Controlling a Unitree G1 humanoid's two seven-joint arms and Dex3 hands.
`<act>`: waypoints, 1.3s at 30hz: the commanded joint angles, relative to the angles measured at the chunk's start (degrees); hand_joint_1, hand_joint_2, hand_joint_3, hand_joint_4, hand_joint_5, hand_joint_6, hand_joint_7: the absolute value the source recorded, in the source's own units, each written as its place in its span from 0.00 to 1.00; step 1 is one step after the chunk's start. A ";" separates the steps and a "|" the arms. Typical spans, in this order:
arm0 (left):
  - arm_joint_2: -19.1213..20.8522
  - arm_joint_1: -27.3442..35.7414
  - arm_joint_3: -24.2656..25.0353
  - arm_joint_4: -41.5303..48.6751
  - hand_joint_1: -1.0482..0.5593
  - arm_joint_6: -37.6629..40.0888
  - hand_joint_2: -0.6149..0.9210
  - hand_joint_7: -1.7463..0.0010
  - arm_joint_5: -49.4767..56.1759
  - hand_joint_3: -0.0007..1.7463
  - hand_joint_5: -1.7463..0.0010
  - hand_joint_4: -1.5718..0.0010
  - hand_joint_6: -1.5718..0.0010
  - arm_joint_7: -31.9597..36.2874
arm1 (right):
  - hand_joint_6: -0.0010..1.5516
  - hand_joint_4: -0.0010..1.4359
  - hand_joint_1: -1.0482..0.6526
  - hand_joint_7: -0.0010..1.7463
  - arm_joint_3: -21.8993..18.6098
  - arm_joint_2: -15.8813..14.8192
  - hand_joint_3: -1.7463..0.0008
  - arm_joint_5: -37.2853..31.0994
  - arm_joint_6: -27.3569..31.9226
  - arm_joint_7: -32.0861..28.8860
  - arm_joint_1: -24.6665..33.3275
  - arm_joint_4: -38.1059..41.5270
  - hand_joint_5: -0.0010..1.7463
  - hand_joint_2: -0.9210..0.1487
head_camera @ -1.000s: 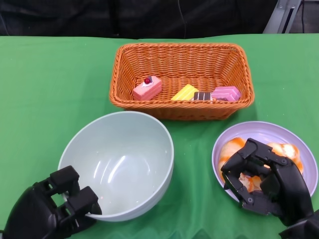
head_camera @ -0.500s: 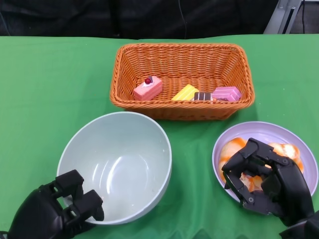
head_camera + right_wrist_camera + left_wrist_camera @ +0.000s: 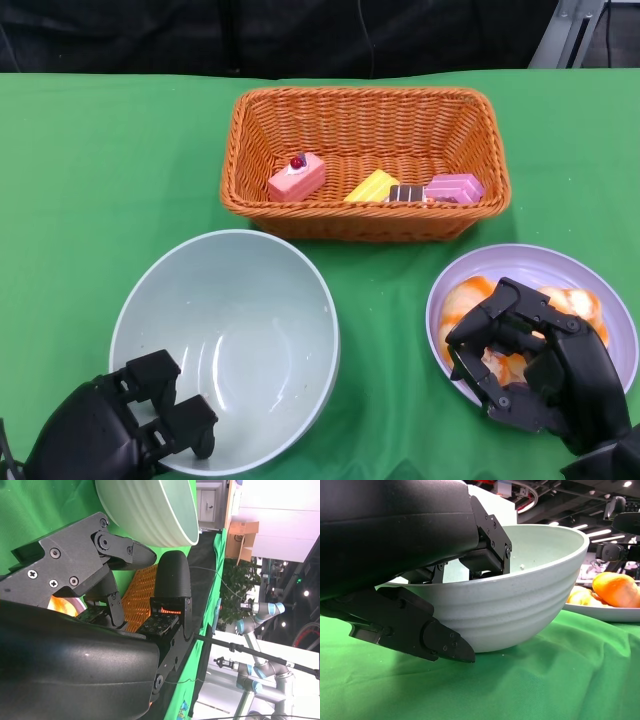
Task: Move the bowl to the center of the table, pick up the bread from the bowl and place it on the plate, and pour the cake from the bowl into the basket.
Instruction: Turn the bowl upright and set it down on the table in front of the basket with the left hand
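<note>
nearest the robot, the left hand (image 3: pixel 120 435) grips the near rim of the pale green bowl (image 3: pixel 235 330): in the left wrist view its fingers (image 3: pixel 485 550) hook over the rim on the inside while another finger presses the ribbed outer wall, so the hand is clamped on the bowl. the bowl sits on the green tabletop (image 3: pixel 100 180) and looks empty. to its right, the right hand (image 3: pixel 530 365) hangs over the near part of the lilac plate (image 3: pixel 560 265), fingers curled in above the orange-glazed bread (image 3: pixel 575 300) lying on the plate; i cannot tell whether they touch or hold the bread. farther back, between bowl and plate, stands the orange wicker basket (image 3: pixel 365 115), holding a pink cake with a red cherry (image 3: pixel 296 177), a yellow wedge (image 3: pixel 372 186), a dark brown slice (image 3: pixel 406 193) and a pink layered piece (image 3: pixel 454 187)
</note>
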 commanded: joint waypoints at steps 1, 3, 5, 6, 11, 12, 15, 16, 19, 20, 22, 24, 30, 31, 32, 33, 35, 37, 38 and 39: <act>0.48 -0.64 -1.00 1.32 0.53 -0.27 0.99 0.39 -1.33 0.02 0.14 0.61 0.56 2.74 | 0.42 0.46 0.55 0.72 -0.67 -0.29 0.55 0.76 -0.24 -0.21 0.03 0.04 0.90 0.28; 0.51 -0.82 -1.54 1.68 0.51 -0.52 1.00 0.67 -1.84 0.02 0.28 0.57 0.45 2.79 | 0.42 0.47 0.55 0.72 -0.68 -0.19 0.55 0.80 -0.06 -0.30 -0.03 0.12 0.90 0.28; 0.47 -0.81 -1.68 1.62 0.48 -0.70 1.00 0.79 -2.59 0.05 0.39 0.58 0.45 2.90 | 0.42 0.46 0.55 0.72 -0.66 -0.35 0.54 0.77 0.01 -0.18 -0.07 0.18 0.90 0.28; 0.47 -0.80 -1.71 1.50 0.47 -0.63 1.00 0.84 -2.84 0.06 0.43 0.60 0.45 2.96 | 0.42 0.46 0.54 0.72 -0.65 -0.39 0.54 0.71 -0.02 -0.19 -0.07 0.20 0.90 0.28; 0.49 -0.45 -1.52 1.39 0.42 -0.05 1.00 0.99 -4.00 0.10 0.73 0.64 0.53 3.04 | 0.42 0.46 0.54 0.71 -0.64 -0.48 0.54 0.88 -0.22 0.08 0.01 0.31 0.90 0.28; 0.50 -0.32 -1.49 1.47 0.38 -0.12 1.00 1.00 -4.43 0.11 0.80 0.65 0.56 3.02 | 0.42 0.46 0.55 0.71 -0.62 -0.49 0.54 1.01 -0.21 0.20 0.04 0.30 0.90 0.28; 0.44 0.05 -1.29 1.26 0.29 -0.29 1.00 1.00 -5.41 0.13 0.89 0.69 0.63 3.03 | 0.42 0.46 0.55 0.71 -0.59 -0.47 0.54 1.04 0.06 0.32 0.14 0.13 0.90 0.28; 0.40 0.12 -1.26 1.23 0.27 -0.29 1.00 1.00 -5.60 0.14 0.91 0.70 0.65 3.04 | 0.42 0.46 0.55 0.72 -0.60 -0.50 0.54 0.98 0.01 0.38 0.11 0.20 0.90 0.28; 0.42 0.14 -1.43 1.37 0.22 -1.21 1.00 1.00 -6.25 0.15 0.94 0.73 0.69 3.04 | 0.41 0.46 0.55 0.72 -0.65 -0.52 0.55 0.89 -0.38 0.49 -0.05 0.65 0.90 0.28; 0.44 0.12 -1.54 1.50 0.21 -1.50 1.00 1.00 -6.49 0.15 0.95 0.73 0.70 3.04 | 0.41 0.46 0.55 0.72 -0.67 -0.45 0.55 0.99 -0.50 0.57 -0.14 0.83 0.90 0.28; 0.52 0.07 -1.71 1.83 0.17 -2.00 1.00 1.00 -6.89 0.18 0.97 0.76 0.74 3.02 | 0.41 0.46 0.55 0.72 -0.67 -0.42 0.55 1.13 -0.49 0.71 -0.26 1.04 0.90 0.28; 0.47 0.08 -1.57 1.97 0.14 -2.46 1.00 1.00 -7.19 0.21 0.99 0.77 0.76 3.03 | 0.41 0.46 0.54 0.72 -0.66 -0.40 0.55 1.08 -0.15 0.71 -0.25 0.88 0.90 0.28; 0.35 -0.48 -1.70 3.36 0.02 -6.91 1.00 1.00 -8.00 0.34 1.00 0.89 0.88 2.48 | 0.42 0.45 0.55 0.72 -0.66 -0.30 0.54 0.55 -0.25 0.24 -0.26 0.82 0.90 0.29; 0.43 -0.58 -1.65 3.50 0.01 -7.86 1.00 1.00 -8.24 0.37 1.00 0.90 0.88 2.06 | 0.42 0.45 0.55 0.72 -0.65 -0.27 0.54 0.42 -0.23 0.10 -0.23 0.78 0.90 0.29; 0.60 -0.68 -1.49 3.65 0.00 -9.86 1.00 1.00 -8.83 0.38 1.00 0.90 0.88 1.35 | 0.42 0.46 0.55 0.72 -0.64 -0.20 0.54 0.42 -0.37 0.04 -0.22 0.80 0.90 0.29; 0.73 -0.80 -1.45 3.75 0.01 -11.32 1.00 1.00 -9.18 0.39 1.00 0.90 0.88 1.05 | 0.42 0.46 0.55 0.72 -0.63 -0.16 0.54 0.45 -0.48 0.04 -0.22 0.83 0.90 0.29; 1.06 -1.23 -1.74 3.69 0.03 -13.92 1.00 1.00 -9.17 0.39 0.99 0.88 0.88 1.81 | 0.42 0.46 0.55 0.72 -0.61 -0.20 0.53 0.48 -0.49 0.07 -0.25 0.86 0.90 0.30; 1.39 -1.53 -1.60 3.54 0.05 -16.45 1.00 1.00 -9.31 0.39 0.99 0.87 0.87 2.40 | 0.42 0.46 0.55 0.72 -0.66 -0.16 0.53 0.66 -0.42 0.12 -0.30 0.99 0.91 0.30; 1.72 -1.59 -1.23 3.47 0.05 -18.13 1.00 0.99 -9.84 0.38 0.99 0.86 0.87 1.53 | 0.42 0.46 0.55 0.72 -0.68 -0.15 0.53 0.73 -0.43 0.16 -0.35 1.11 0.91 0.30; 2.07 -1.63 -0.85 3.37 0.05 -19.64 1.00 1.00 -10.39 0.37 0.99 0.86 0.87 0.40 | 0.42 0.46 0.55 0.72 -0.69 -0.17 0.53 0.76 -0.44 0.22 -0.42 1.21 0.91 0.30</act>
